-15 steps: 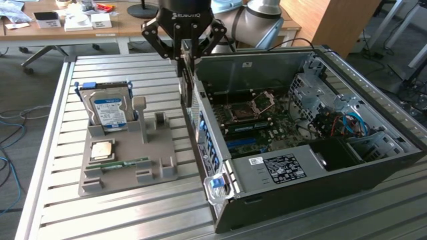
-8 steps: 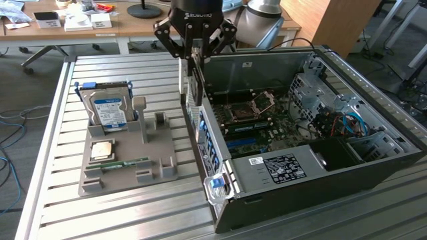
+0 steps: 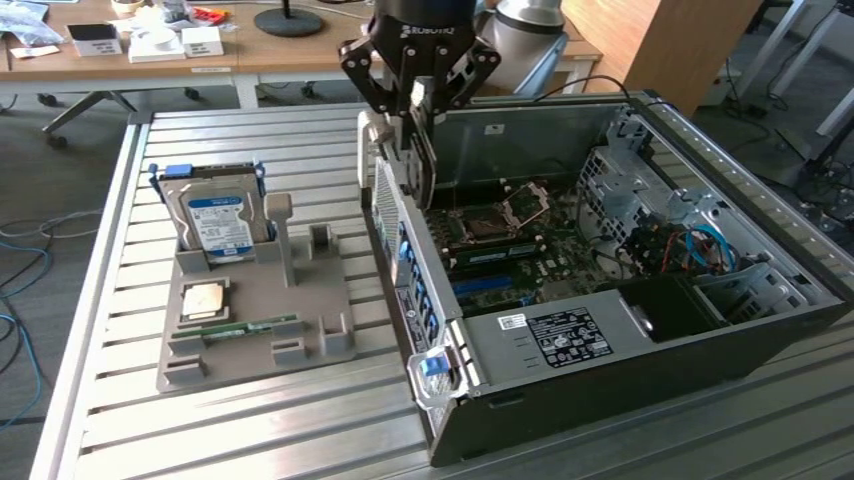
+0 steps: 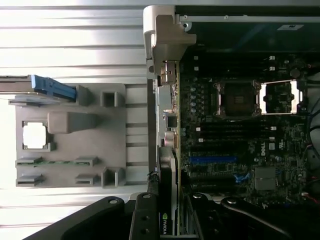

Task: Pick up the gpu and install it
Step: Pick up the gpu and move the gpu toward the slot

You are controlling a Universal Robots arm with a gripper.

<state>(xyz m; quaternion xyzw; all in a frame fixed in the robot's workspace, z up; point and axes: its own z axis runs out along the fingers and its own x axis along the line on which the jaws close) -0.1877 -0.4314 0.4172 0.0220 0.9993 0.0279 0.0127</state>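
Note:
The gpu (image 3: 416,160) hangs edge-on and upright from my gripper (image 3: 419,104), which is shut on its top edge. It sits over the rear wall of the open computer case (image 3: 747,330), above the motherboard (image 3: 534,250). In the wrist view the gpu (image 4: 168,175) runs as a thin dark card with a green logo label and a silvery end bracket along the case's rear edge, close to the blue slot (image 4: 212,159). My gripper (image 4: 168,220) clamps it between black fingers (image 4: 144,217).
A grey holder tray (image 3: 254,340) on the slatted metal table (image 3: 240,440) carries a hard drive (image 3: 220,222), a CPU (image 3: 203,298) and a green RAM stick (image 3: 251,327). The case's drive cage and cables (image 3: 681,250) fill its far end. A wooden desk (image 3: 160,55) stands behind.

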